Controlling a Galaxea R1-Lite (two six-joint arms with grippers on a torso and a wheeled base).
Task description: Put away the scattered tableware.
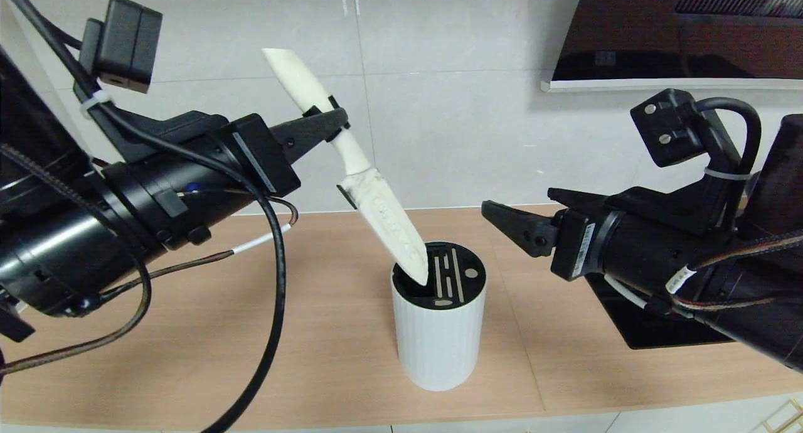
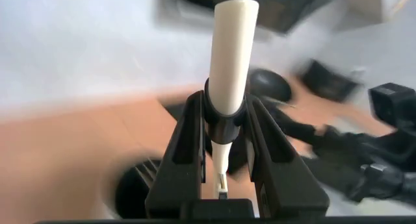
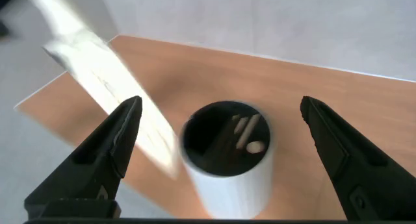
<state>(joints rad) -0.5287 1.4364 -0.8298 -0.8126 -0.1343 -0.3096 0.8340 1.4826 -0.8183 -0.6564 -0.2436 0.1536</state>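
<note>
Home kitchen, wooden counter [image 1: 188, 332], tiled wall [image 1: 452, 75], range hood [image 1: 677, 31], knife block [image 1: 439, 320]

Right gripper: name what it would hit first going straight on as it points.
Probably the white ribbed cylindrical knife holder, centred between the open jaws of the right gripper. The white knife in the left gripper hangs just beside that line; depth is unclear.

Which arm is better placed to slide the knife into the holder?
Left. The left gripper is shut on the knife by its handle, and the blade tip is at the slotted top of the holder. The right gripper is open and empty, beside the holder.
</note>
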